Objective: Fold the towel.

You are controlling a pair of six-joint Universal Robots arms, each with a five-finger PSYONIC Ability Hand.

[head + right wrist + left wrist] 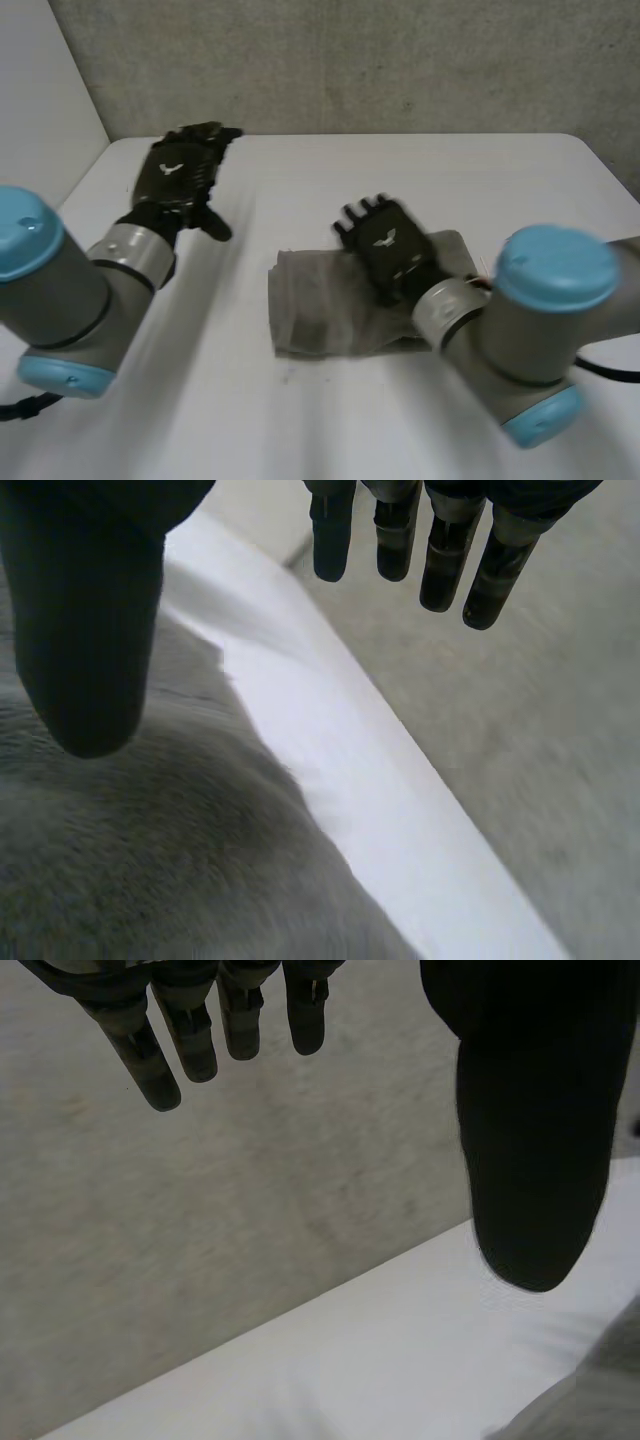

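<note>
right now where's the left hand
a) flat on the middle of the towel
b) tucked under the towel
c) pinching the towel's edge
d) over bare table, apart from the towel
d: the left hand is over the bare table near its far corner with fingers straight and holding nothing, well apart from the grey towel, which the right hand is over.

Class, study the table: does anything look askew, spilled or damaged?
Only the grey towel, below the right hand: it lies rumpled, and its layers' edges are not lined up. Nothing looks spilled or damaged.
</note>
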